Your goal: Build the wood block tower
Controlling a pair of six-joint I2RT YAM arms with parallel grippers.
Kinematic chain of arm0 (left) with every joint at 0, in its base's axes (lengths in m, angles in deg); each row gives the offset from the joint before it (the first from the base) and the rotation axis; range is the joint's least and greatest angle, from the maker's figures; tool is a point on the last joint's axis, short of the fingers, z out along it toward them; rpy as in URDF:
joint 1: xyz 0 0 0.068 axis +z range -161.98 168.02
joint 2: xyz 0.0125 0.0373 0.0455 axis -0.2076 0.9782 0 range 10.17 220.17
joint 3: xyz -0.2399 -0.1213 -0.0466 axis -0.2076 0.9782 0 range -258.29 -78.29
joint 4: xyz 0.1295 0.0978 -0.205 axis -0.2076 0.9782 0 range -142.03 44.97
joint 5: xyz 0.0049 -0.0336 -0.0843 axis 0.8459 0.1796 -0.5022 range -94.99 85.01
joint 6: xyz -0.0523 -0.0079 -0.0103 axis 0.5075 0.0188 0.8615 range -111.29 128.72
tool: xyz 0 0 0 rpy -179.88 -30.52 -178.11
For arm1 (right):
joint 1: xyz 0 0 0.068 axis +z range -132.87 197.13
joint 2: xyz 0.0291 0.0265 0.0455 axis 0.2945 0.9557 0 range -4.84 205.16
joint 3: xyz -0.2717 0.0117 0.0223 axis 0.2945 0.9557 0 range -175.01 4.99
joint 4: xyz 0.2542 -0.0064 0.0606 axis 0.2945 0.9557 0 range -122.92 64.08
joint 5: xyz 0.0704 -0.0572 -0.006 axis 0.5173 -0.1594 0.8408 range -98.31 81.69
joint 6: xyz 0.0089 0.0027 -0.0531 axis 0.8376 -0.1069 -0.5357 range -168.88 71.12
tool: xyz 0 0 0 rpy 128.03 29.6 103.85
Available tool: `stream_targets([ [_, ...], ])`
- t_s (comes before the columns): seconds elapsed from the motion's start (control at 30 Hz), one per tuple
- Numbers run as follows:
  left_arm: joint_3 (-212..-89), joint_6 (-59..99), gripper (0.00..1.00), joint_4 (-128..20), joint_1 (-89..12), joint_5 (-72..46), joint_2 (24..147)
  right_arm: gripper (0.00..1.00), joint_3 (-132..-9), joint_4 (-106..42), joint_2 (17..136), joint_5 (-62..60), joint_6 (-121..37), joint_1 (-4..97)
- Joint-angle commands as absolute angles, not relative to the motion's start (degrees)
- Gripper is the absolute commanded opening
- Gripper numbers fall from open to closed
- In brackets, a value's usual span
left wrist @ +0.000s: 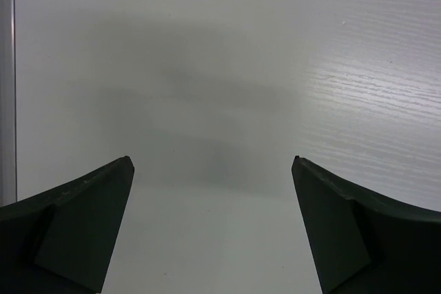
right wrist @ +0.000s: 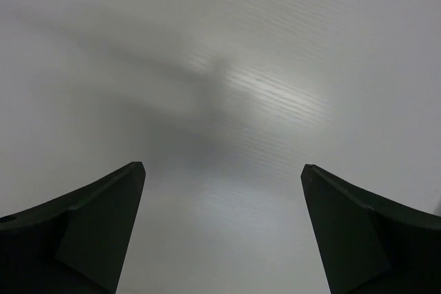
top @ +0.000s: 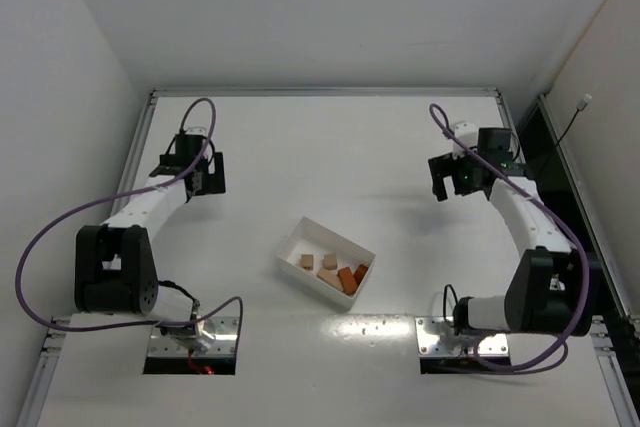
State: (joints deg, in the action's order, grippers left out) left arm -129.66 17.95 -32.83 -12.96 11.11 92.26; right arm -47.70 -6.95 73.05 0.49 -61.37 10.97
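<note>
Tower not begun: blocks lie loose in the tray, both grippers spread and empty.
You're at the very start. The tan and orange blocks lie jumbled inside the tray, none stacked. Your left gripper hangs well left of the tray, your right gripper well right of it, each with jaws wide over bare worktop. Next, I judge, you bring one arm over the tray, choose a block lying free of its neighbours, and close on it squarely; they're small and crowded, so aim carefully.
</note>
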Motion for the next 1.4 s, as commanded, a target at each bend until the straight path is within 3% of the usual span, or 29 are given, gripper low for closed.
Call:
stream_targets([
  [0.0,-132.34,18.82,0.99,-32.52,-12.60,11.10,91.65,0.94,-50.03,1.15,68.12,10.23,-64.87,16.23],
  [0.2,-131.29,20.14,0.99,-32.52,-12.08,11.71,91.03,0.90,-46.43,4.24,57.58,8.65,-64.27,33.46],
  [0.4,-131.90,19.53,0.99,-31.46,-12.07,8.73,90.50,0.78,-47.57,6.89,57.04,9.97,-65.58,44.27],
  [0.6,-131.38,19.00,0.99,-30.94,-12.07,9.34,88.93,0.76,-49.51,8.20,60.81,11.73,-68.92,52.79],
  [1.27,-129.00,18.47,0.99,-30.94,-10.93,11.62,85.58,0.76,-51.26,1.71,73.12,11.91,-63.74,62.74],
  [1.37,-129.00,18.47,0.99,-30.94,-10.93,11.62,85.58,0.71,-51.26,0.39,75.48,10.59,-63.74,62.74],
])
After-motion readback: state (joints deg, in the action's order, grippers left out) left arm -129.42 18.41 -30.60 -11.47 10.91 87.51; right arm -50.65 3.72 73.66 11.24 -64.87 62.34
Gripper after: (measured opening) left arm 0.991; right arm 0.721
